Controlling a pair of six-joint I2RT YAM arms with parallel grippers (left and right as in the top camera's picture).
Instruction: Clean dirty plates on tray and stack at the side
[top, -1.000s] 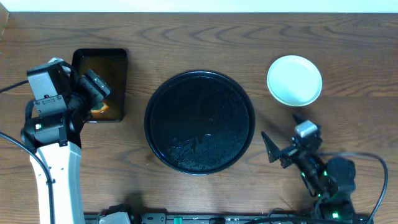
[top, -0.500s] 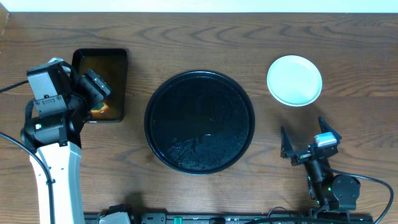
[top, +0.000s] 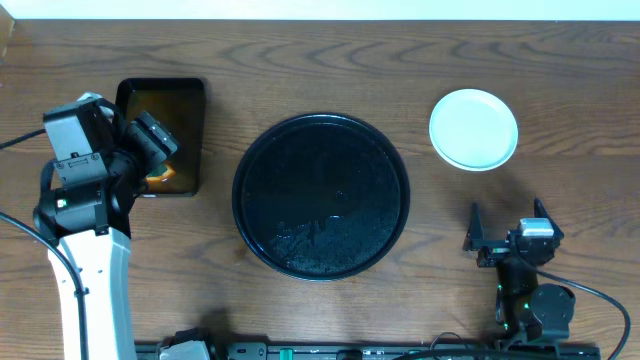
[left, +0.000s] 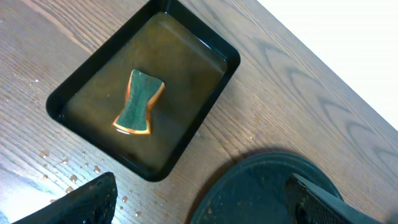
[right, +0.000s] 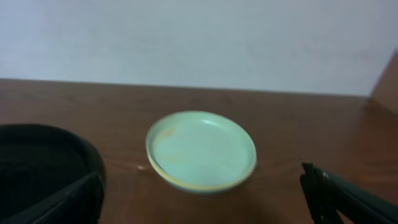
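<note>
While your left gripper (top: 158, 150) and right gripper (top: 507, 212) are gaping wide and empty, the plates (top: 474, 129) are sitting beside the tray (top: 320, 160).
You're probably dealing with something light, stiff, slick and chippable, so be pinching the rim.

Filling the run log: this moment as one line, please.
left gripper: open over small tray, sponge inside | right gripper: open, empty | big tray: no plates | plates: on table to its right

even, soft indoor light; glare on the wet tray (top: 321, 195); right wrist view blurred.
</note>
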